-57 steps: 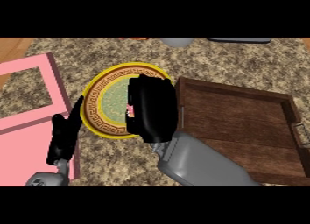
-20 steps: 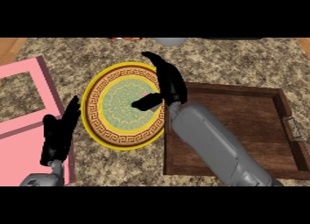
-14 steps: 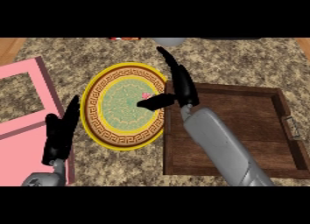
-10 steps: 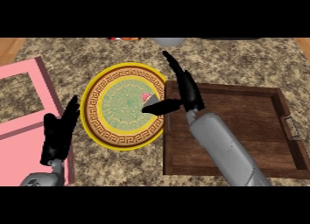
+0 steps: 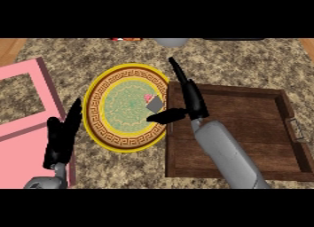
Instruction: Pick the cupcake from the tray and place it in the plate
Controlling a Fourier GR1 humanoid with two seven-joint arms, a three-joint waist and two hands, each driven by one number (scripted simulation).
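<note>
Cupcake (image 5: pixel 153 102), pink-topped with a grey wrapper, lies on the yellow-rimmed plate (image 5: pixel 104 133) near its 3 o'clock edge. My right hand (image 5: pixel 191 99) is just beside it at 3 o'clock, over the wooden tray's (image 5: pixel 251 133) left rim, fingers straight and holding nothing, thumb pointing toward the plate. My left hand (image 5: pixel 60 139) rests open at the plate's 8 o'clock, beside a pink board (image 5: pixel 22 111).
</note>
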